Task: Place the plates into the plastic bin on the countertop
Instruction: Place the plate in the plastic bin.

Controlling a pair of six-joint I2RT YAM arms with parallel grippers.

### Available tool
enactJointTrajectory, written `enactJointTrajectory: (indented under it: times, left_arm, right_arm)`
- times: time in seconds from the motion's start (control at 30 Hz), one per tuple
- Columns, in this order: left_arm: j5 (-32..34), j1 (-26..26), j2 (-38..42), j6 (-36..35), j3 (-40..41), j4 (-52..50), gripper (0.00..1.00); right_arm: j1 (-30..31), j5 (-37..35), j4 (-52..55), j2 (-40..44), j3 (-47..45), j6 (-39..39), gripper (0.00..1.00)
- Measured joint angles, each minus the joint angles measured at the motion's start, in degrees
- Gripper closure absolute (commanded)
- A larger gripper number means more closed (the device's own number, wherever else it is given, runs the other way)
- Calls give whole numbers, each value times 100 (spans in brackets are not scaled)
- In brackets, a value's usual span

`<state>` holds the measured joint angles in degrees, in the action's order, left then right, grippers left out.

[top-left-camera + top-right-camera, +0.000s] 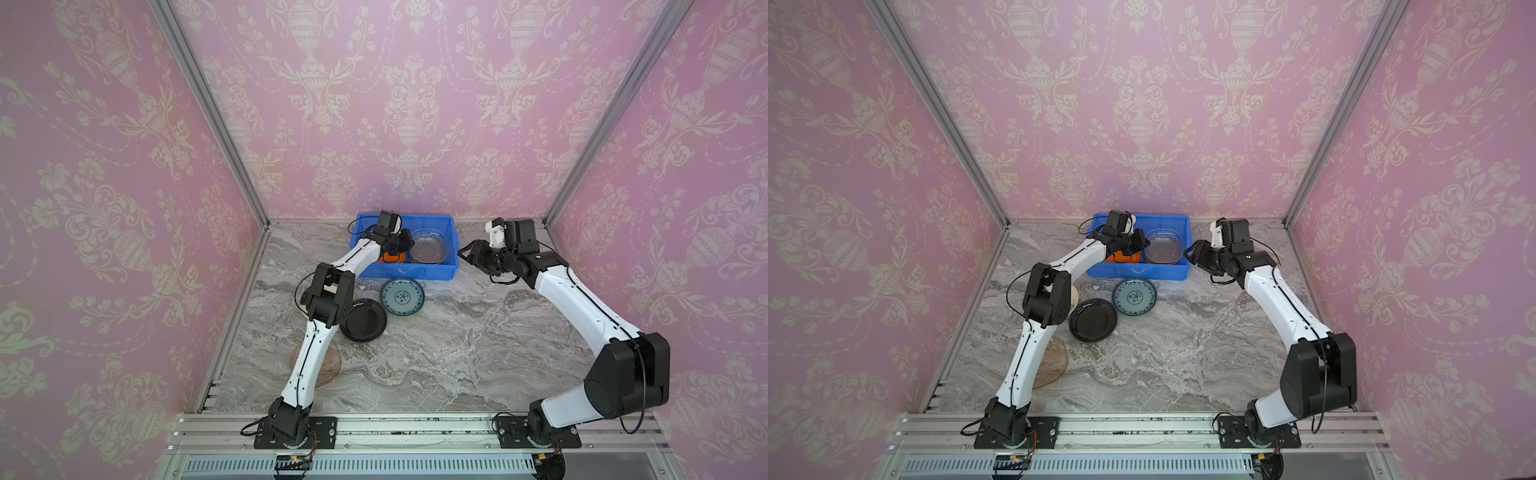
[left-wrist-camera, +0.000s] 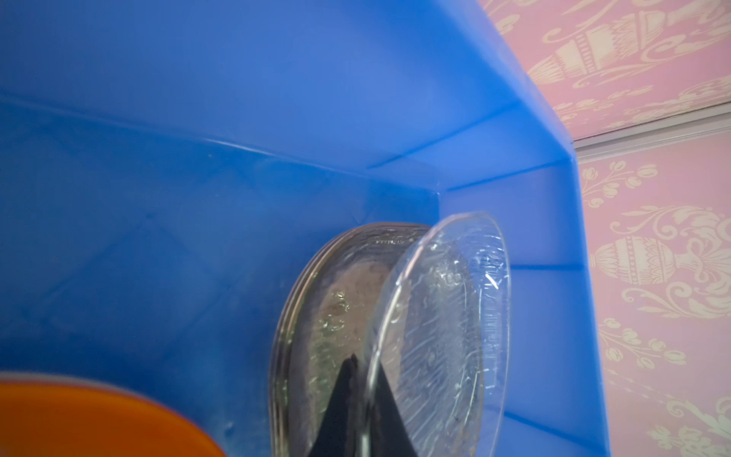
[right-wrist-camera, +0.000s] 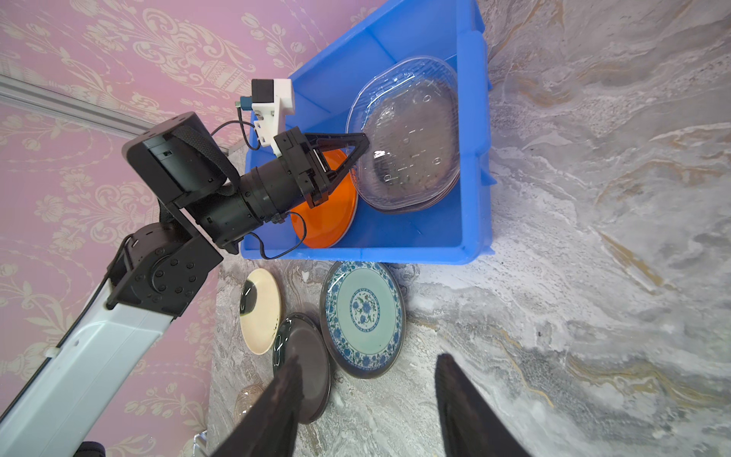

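walls: pink wallpaper (image 1: 415, 50), cream urn-and-vine pattern | frame: aluminium corner posts (image 1: 208, 108) | light: soft, even

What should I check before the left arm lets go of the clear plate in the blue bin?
1. Left gripper pinches the clear plate at its rim: ok.
2. Clear plate is inside the blue bin, above the stack of clear plates: ok.
3. Clear plate lies flat on the stack: not ok, tilted.
4. Right gripper is open, empty, outside the bin: ok.
5. No plates left on the countertop: not ok; teal-patterned plate, black plate, cream plate and brownish translucent plate remain.
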<state>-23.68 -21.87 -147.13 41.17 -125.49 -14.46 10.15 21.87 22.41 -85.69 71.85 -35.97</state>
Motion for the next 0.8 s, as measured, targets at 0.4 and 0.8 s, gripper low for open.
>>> enactJointTrajectory:
  times: [0.4,0.8]
  left_arm:
    - [4,35,-79,-286,-435,-317,32]
    - [48,37,-85,-472,-1110,-706,15]
  right_arm:
    - [129,22,-133,0,-37,-155,29]
    - [238,17,-153,0,-37,-160,28]
